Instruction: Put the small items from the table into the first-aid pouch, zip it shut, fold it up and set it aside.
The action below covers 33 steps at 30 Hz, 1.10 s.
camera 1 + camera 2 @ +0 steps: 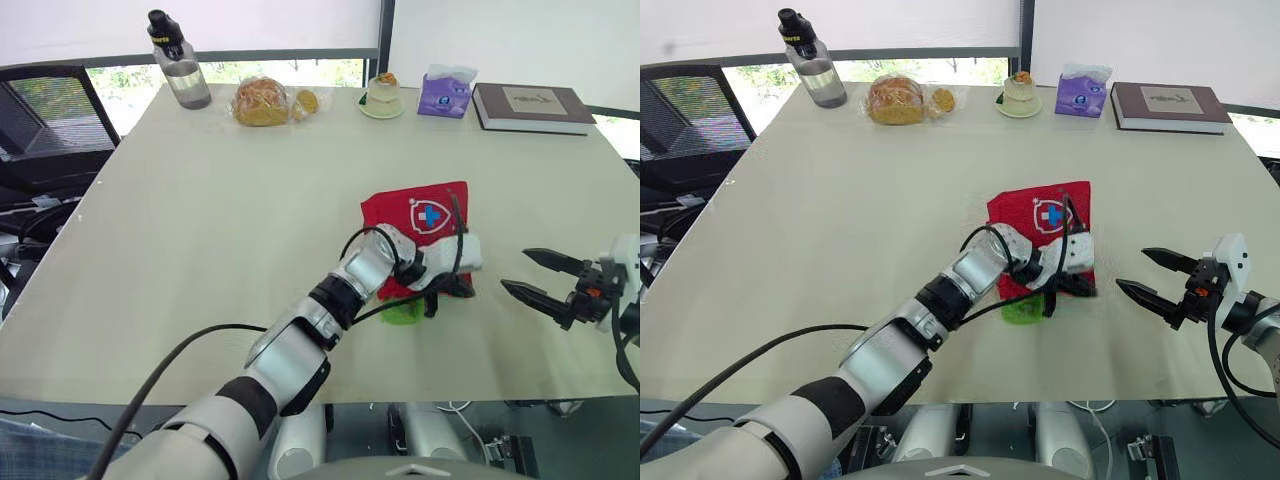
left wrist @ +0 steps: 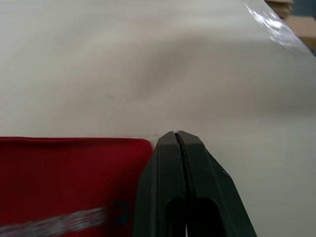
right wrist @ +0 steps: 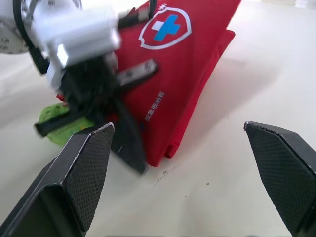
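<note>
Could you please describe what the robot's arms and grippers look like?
The left arm is silver-grey and white with black joint bands; a black cable trails along it. The left gripper and right gripper have white housings and black tapered fingers; the right's pads are textured.

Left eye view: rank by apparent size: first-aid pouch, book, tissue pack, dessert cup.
Largest to smallest, as they look in that view:
1. first-aid pouch: largest, but it is also nearest the camera, which helps it.
2. book
3. tissue pack
4. dessert cup: smallest, not far behind the tissue pack.
</note>
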Each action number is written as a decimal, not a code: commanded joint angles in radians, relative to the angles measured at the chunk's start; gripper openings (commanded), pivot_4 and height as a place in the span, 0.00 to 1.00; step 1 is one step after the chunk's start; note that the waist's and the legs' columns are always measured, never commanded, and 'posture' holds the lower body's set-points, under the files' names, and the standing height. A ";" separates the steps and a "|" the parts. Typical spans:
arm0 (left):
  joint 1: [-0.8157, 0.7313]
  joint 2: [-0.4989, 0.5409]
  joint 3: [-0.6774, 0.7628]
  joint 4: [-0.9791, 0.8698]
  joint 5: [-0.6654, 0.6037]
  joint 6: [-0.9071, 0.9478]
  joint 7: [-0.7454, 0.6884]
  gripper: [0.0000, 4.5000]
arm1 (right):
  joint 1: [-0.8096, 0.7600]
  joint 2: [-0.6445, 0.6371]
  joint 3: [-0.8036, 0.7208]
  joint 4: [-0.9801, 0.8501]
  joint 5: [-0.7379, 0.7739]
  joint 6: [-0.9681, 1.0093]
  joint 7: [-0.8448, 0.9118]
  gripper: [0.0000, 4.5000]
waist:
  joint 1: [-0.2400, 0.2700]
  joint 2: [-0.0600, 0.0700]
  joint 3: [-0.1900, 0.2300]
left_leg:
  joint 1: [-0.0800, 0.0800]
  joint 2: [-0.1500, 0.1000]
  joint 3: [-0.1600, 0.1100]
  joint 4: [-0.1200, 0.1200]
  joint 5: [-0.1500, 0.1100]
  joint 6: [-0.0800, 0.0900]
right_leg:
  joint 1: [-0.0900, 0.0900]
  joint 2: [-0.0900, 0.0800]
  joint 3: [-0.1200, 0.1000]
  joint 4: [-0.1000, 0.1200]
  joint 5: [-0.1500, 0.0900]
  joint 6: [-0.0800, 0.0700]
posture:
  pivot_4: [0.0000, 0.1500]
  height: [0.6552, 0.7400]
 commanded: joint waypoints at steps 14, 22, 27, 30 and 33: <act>-0.157 -0.008 0.317 -0.013 -0.244 0.099 0.078 0.01 | -0.014 -0.025 -0.034 0.006 0.006 -0.027 0.006 1.00 | 0.001 0.001 0.001 | -0.001 0.001 -0.001 -0.001 0.000 0.000 | -0.001 0.001 0.000 0.000 0.002 0.003 | 1.00 1.00; -0.277 0.035 0.385 0.415 -0.129 -0.076 0.464 0.01 | -0.010 -0.026 -0.033 -0.009 0.015 -0.018 0.001 1.00 | 0.000 0.001 0.001 | -0.001 0.001 -0.002 -0.002 0.000 0.000 | -0.002 0.002 -0.001 0.000 0.002 0.004 | 1.00 1.00; -0.279 0.074 0.471 0.575 -0.137 -0.086 0.668 0.01 | -0.016 -0.028 -0.029 -0.007 0.015 -0.013 0.000 1.00 | -0.004 0.001 0.001 | 0.001 0.001 -0.001 -0.002 0.000 0.000 | -0.001 0.002 0.000 0.000 0.002 0.004 | 1.00 1.00; -0.300 0.091 0.518 0.593 -0.152 -0.096 0.704 0.01 | -0.014 -0.027 -0.026 -0.007 0.015 -0.011 0.003 1.00 | -0.006 0.002 0.000 | 0.002 0.001 -0.001 -0.002 0.000 0.000 | 0.000 0.002 0.000 0.001 0.002 0.004 | 1.00 1.00; -0.312 0.112 0.540 0.606 -0.146 -0.118 0.717 0.01 | -0.024 -0.026 -0.012 0.002 0.007 -0.013 0.004 1.00 | -0.004 0.002 0.001 | 0.001 0.001 -0.002 -0.002 0.000 0.000 | -0.001 0.003 0.000 0.001 0.002 0.004 | 1.00 1.00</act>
